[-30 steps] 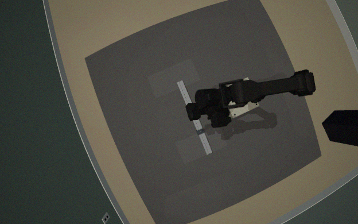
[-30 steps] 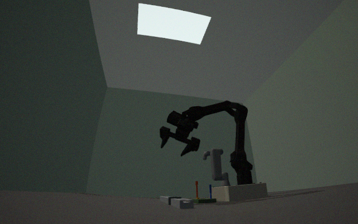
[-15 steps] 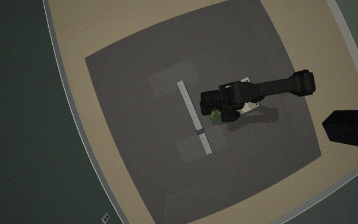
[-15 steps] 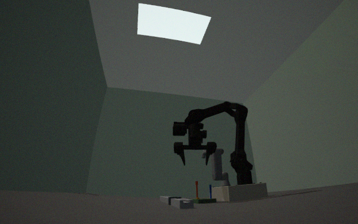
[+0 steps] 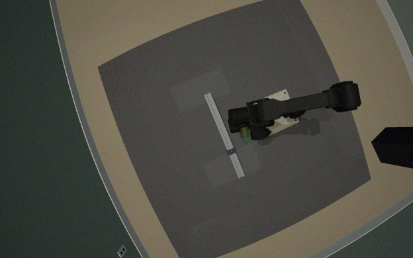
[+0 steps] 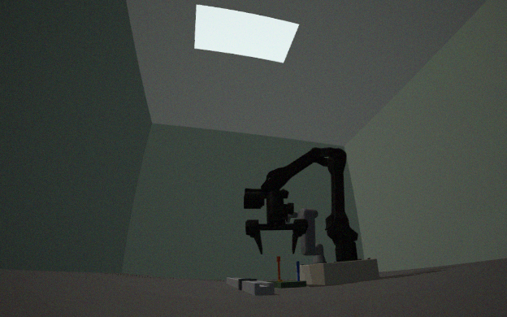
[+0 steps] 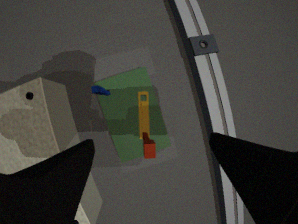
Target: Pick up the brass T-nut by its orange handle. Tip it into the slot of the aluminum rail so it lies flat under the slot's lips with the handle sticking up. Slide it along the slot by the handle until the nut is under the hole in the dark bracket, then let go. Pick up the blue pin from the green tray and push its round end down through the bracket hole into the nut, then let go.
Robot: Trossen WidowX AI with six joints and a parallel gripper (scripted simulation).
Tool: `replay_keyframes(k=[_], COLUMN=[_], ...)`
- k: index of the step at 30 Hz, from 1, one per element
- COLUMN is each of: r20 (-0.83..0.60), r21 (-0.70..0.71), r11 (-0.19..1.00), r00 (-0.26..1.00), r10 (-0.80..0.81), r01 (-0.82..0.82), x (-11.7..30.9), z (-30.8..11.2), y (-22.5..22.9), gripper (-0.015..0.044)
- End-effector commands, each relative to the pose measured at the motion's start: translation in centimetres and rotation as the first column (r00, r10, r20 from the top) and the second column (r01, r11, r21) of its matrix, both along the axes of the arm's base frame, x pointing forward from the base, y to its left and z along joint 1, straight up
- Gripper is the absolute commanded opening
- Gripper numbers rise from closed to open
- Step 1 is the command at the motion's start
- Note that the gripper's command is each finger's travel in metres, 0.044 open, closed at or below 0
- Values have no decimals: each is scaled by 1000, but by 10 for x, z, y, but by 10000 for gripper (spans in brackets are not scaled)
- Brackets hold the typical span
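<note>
Dim greenish walls; open gripper (image 5: 246, 132) (image 6: 277, 254) (image 7: 153, 143) above tray (image 5: 247, 139) (image 6: 291, 284) (image 7: 120, 145)

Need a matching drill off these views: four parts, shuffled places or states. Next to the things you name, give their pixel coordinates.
1. pincer (image 6: 277, 254) (image 7: 153, 143)
2. bracket (image 5: 231, 151) (image 6: 240, 284) (image 7: 203, 44)
3. blue pin (image 6: 298, 271) (image 7: 100, 90)
4. orange handle (image 6: 279, 269) (image 7: 149, 150)

A. across the rail (image 5: 216, 120) (image 6: 264, 288) (image 7: 220, 107)
B. upright, at the side of the tray (image 5: 247, 139) (image 6: 290, 284) (image 7: 120, 120) nearer the pale block (image 5: 281, 96) (image 6: 349, 272) (image 7: 25, 120)
C. open, above the tray
D. upright, at the side of the tray nearer the rail

Pairs: 1-C, 2-A, 3-B, 4-D
</note>
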State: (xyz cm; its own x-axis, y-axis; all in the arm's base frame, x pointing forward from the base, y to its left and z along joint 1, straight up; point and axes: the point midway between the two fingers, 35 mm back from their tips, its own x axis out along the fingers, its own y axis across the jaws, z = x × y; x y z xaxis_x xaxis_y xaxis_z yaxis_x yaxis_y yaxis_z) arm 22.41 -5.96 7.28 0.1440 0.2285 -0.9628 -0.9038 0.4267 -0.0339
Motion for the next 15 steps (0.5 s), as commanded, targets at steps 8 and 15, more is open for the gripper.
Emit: replay_keyframes(k=[8,15], r20=[-9,-10], r21=[2,2], r11=[1000,1000], r00=[1000,1000], r10=[-2,-2], r01=[2,2], x=[0,0], z=[-19,-31], y=[0,0], gripper=[440,440])
